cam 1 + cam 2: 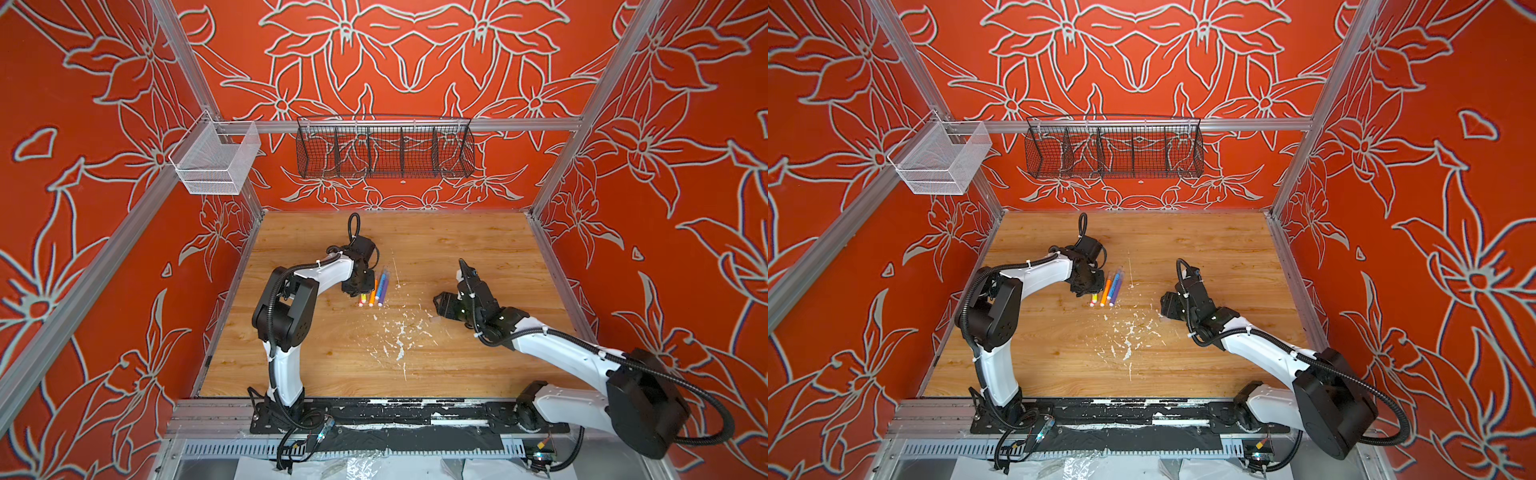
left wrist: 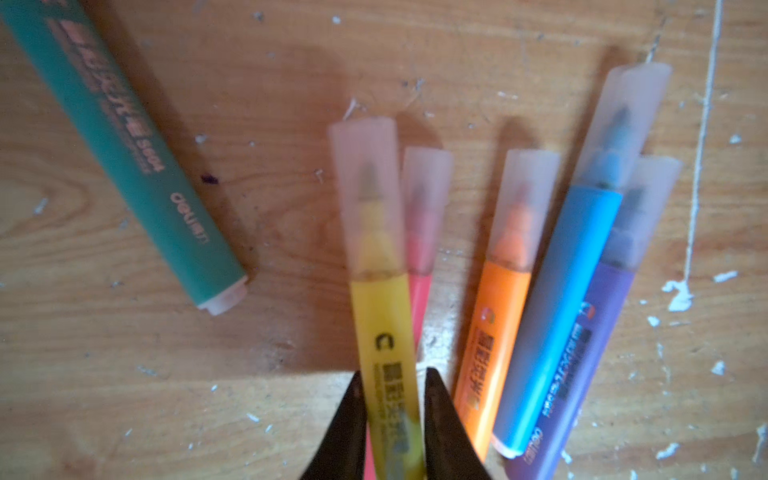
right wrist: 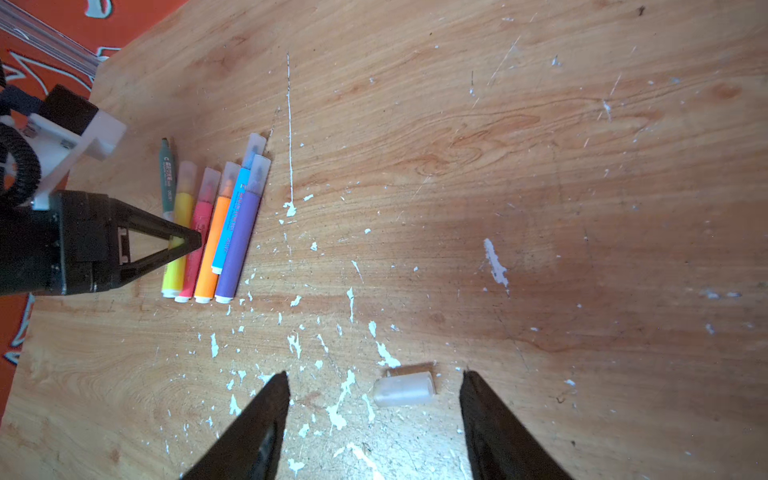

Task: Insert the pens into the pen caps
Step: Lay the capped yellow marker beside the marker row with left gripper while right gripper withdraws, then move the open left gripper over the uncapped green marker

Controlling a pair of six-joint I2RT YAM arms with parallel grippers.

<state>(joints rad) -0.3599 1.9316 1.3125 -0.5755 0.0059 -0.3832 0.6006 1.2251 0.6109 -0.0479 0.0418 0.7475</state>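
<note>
Counter (image 1: 457, 249) of scuffed wood fills mid-frame in both top views. Right end effector (image 3: 375, 373), jaws wide apart, straddles a loose clear cap (image 3: 403, 389). Left end effector (image 2: 392, 372) flanks the capped yellow pen (image 2: 380, 316), grip unclear, in the row at frame centre. Uncapped green pen (image 2: 137, 166) reads "deli".

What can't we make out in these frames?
Left end effector on yellow pen: left wrist view too blurred to tell contact; too small in top views.
Green pen: tip end cut off by left wrist view's edge.
Pink pen: barrel mostly hidden behind yellow pen, left wrist view.
</note>
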